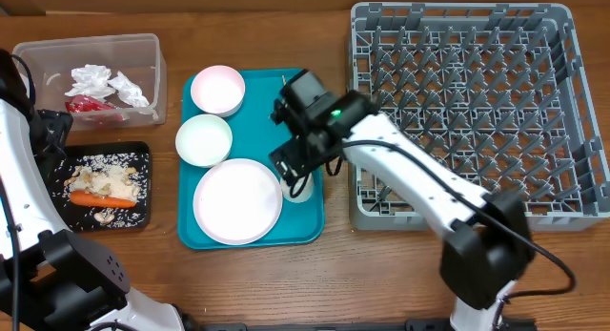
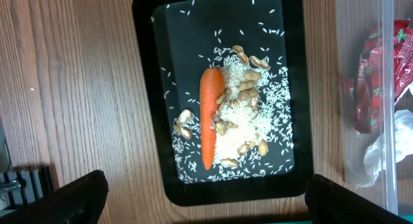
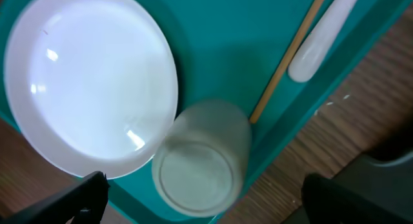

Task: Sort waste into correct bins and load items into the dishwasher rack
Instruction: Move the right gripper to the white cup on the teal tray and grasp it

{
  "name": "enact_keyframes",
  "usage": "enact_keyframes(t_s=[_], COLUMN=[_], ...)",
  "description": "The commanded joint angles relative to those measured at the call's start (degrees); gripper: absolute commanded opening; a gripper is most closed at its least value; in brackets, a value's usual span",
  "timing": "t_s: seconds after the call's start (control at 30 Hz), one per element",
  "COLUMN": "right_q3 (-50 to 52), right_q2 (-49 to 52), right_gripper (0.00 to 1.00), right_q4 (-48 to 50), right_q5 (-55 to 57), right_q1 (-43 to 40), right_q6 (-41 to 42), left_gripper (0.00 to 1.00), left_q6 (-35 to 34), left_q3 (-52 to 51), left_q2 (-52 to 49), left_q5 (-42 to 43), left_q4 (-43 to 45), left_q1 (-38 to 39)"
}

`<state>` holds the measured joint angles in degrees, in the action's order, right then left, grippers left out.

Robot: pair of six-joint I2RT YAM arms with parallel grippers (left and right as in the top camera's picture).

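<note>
The right gripper (image 3: 203, 192) is wide open above the small white cup (image 3: 200, 162) on the teal tray (image 3: 245, 43), beside the plate (image 3: 90, 82). The left gripper (image 2: 205, 188) is open over the carrot (image 2: 210, 114) in the black tray (image 2: 143, 88).

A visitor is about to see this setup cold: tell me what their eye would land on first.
The large square grey plastic dishwasher rack dominates the right side. At centre, the open right gripper hangs over a small white cup on the flat teal serving tray, beside a round white plate. At left, an orange carrot lies on pale rice in the shallow black tray.
</note>
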<state>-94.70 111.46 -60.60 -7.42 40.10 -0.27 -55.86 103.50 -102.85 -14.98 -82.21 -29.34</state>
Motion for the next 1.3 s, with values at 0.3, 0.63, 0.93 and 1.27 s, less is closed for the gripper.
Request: enact_keyframes(t_s=[0.3, 0.63, 0.93, 1.27], right_q3=[0.68, 0.74, -0.09, -9.77], right_q2=[5.7, 7.52, 7.5, 7.39], right_gripper=[1.0, 0.81, 0.61, 0.39], right_q4=[-1.29, -0.15, -0.83, -10.45], right_q5=[3.76, 3.96, 3.93, 4.42], right_q1=[3.43, 3.56, 3.56, 2.23], right_q6=[6.36, 6.56, 6.56, 6.54], left_gripper=[1.0, 1.0, 1.0, 1.0], left_q6=[-1.38, -1.38, -1.38, -1.4], left_q3=[-0.24, -0.24, -0.24, -0.24], left_q2=[0.96, 0.96, 0.96, 0.96], left_q5=[0.02, 0.02, 0.02, 0.02], left_q4=[0.02, 0.02, 0.02, 0.02], left_q1=[0.11, 0.13, 0.13, 0.13])
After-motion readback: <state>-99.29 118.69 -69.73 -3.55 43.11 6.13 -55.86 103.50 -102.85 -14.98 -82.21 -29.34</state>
